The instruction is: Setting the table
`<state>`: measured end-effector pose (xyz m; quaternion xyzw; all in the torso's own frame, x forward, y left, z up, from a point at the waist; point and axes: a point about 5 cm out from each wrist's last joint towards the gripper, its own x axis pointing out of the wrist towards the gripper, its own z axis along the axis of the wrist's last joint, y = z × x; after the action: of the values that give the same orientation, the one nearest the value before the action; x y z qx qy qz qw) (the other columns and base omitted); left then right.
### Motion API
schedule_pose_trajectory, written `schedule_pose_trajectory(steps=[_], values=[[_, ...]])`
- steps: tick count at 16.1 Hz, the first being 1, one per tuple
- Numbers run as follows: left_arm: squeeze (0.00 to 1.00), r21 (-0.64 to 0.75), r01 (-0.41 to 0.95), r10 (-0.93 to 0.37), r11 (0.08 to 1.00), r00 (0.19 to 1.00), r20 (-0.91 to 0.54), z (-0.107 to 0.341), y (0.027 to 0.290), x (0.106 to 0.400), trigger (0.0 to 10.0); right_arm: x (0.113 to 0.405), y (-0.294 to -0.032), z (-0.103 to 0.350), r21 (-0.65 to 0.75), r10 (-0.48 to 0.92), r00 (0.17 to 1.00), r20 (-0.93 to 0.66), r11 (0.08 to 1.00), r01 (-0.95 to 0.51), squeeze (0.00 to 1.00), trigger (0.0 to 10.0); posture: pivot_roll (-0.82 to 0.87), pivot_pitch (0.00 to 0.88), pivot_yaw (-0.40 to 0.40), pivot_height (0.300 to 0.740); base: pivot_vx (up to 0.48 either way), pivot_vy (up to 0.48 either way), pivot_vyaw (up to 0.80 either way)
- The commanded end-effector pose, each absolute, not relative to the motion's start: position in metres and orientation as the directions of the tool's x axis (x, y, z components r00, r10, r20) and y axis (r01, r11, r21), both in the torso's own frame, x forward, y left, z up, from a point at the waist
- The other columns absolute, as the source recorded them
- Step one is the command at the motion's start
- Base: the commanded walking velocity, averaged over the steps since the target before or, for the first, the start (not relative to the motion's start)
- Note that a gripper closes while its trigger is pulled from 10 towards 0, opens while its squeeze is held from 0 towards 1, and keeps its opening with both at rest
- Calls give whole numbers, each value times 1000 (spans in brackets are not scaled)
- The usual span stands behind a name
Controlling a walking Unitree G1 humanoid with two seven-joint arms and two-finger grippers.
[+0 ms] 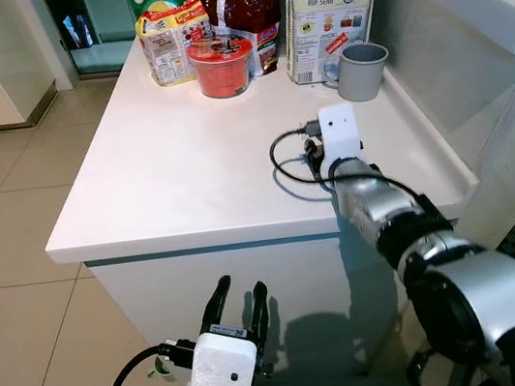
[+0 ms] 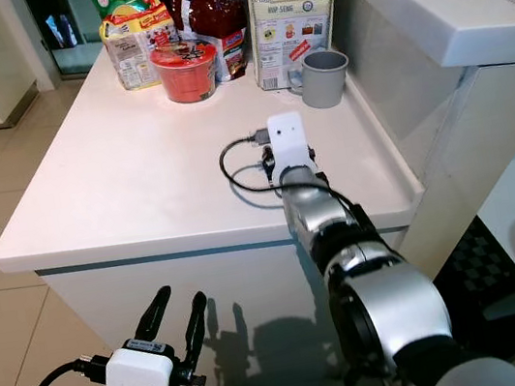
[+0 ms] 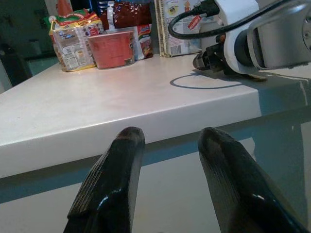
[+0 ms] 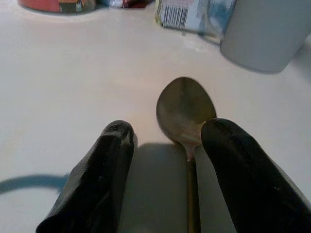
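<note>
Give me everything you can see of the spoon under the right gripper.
The spoon looks like dull brownish metal, with an oval bowl and a thin handle. It lies flat on the white counter, bowl pointing toward the grey mug but apart from it. The handle runs back between the open fingers of the right gripper, close to one finger; actual contact cannot be told.

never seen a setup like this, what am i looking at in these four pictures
A two-armed robot is setting a table. The two wide pictures come from cameras on its head; the two close-ups come from cameras on its wrists, looking along black fingers.

The right gripper is over the white counter, open, with a spoon lying between its fingers. The left gripper is open in front of the counter edge.

At the counter's far end stand a grey mug, a red cup and food packets.
</note>
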<state>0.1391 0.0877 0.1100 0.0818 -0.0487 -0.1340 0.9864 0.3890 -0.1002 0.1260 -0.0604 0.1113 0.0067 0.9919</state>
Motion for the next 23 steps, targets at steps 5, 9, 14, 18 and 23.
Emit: schedule_pose_trajectory(steps=[5, 9, 14, 18, 23], values=[[0, 132, 317, -329, 939, 941, 79, 112, 64, 134, 10000, 354, -111, 58, -149, -49, 877, -478, 989, -26, 0, 10000, 240, 0, -17, 740, 0, 0, 0], [0, 137, 318, -330, 938, 941, 75, 112, 65, 132, 10000, 338, -106, 36, -117, -23, 814, -581, 992, -56, 373, 10000, 239, 0, -14, 740, 0, 0, 0], [0, 137, 323, -334, 937, 940, 69, 112, 64, 129, 10000, 336, -106, 34, -121, -25, 811, -585, 991, -56, 1000, 10000, 233, 0, -11, 740, 0, 0, 0], [0, 138, 323, -334, 936, 940, 68, 112, 63, 129, 10000, 339, -110, 37, -178, -55, 824, -564, 982, -56, 1000, 10000, 235, 0, -12, 740, 0, 0, 0], [0, 142, 327, -338, 934, 939, 67, 113, 63, 129, 10000, 344, -107, 44, -127, -55, 819, -571, 992, -22, 0, 10000, 232, 0, -10, 740, 0, 0, 0]])
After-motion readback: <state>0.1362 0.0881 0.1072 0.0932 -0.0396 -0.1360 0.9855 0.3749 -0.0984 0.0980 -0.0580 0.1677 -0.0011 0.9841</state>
